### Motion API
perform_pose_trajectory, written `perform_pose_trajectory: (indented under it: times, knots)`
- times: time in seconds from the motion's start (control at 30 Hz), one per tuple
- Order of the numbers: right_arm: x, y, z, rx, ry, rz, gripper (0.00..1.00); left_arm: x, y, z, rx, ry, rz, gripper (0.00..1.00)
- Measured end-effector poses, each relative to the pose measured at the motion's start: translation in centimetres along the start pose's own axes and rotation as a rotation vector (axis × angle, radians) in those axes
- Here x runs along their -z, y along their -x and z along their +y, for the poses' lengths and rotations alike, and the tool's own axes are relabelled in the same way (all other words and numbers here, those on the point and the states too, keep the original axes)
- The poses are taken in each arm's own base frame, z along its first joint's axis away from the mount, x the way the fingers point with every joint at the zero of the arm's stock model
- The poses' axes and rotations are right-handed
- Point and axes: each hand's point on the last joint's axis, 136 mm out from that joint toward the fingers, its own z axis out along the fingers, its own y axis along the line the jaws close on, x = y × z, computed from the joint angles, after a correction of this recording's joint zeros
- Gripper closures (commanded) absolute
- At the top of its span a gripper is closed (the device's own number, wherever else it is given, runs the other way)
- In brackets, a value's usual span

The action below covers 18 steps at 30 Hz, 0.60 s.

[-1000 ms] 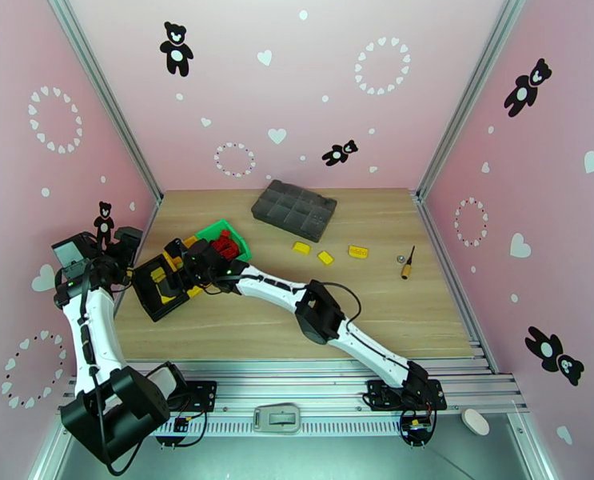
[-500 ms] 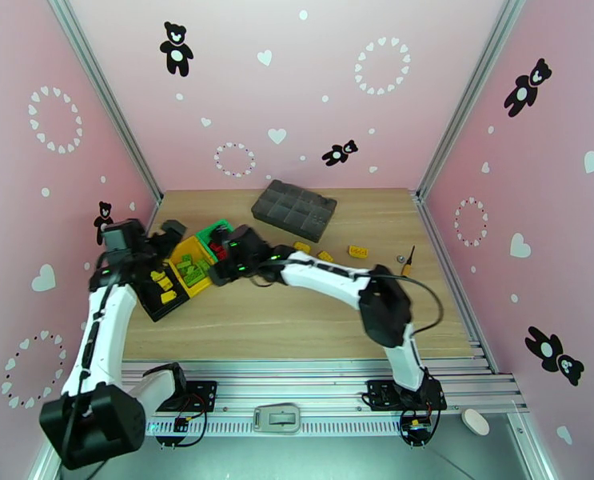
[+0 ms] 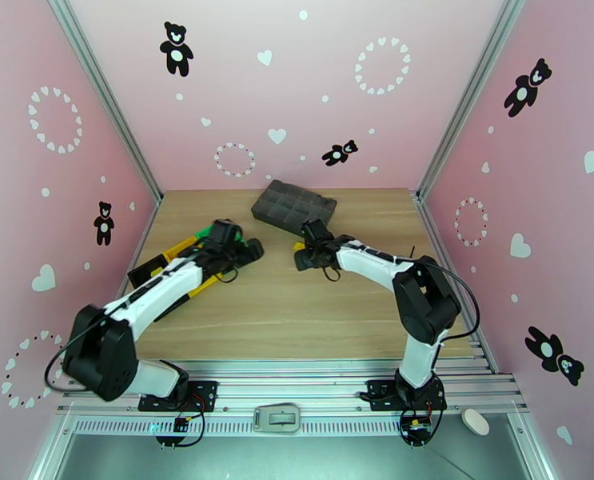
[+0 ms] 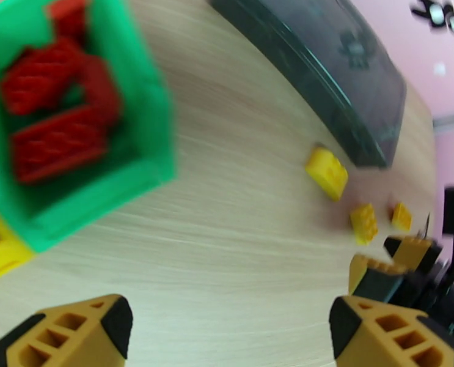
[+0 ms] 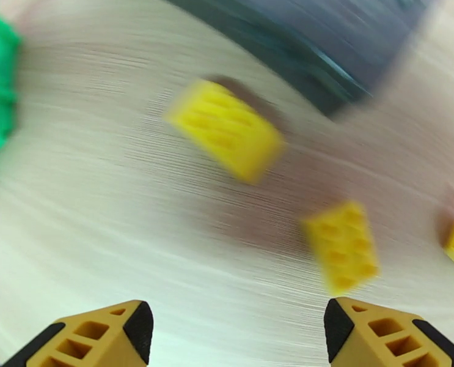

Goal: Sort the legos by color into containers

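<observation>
A small yellow studded plastic brick [image 5: 227,129] is lying slantwise on the wooden table [image 5: 104,209] beside the dark grey compartment tray [image 5: 324,50], just ahead of the right gripper [image 5: 239,322], which is hovering wide open and empty (the left gripper [image 4: 227,319], also open, is hanging farther off).

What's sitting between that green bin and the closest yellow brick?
Just bare tabletop between the green bin and the yellow brick, in the left wrist view.
</observation>
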Motion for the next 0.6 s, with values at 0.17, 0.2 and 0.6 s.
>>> perform_pose_trajectory:
  times: [0.17, 0.2, 0.6]
  knots:
    - [-1.2, -0.7, -2.5, -0.035, -0.029, 0.041, 0.27, -2.6, -1.6, -0.4, -0.009, 0.012, 0.040, 0.10]
    - [-1.6, -0.9, -2.7, -0.036, -0.030, 0.051, 0.29, -2.8, -1.7, -0.4, -0.007, 0.013, 0.042, 0.10]
    - [-4.6, -1.8, -4.3, -0.073, -0.033, 0.118, 0.37, -2.9, -1.2, -1.1, 0.010, -0.014, 0.019, 0.10]
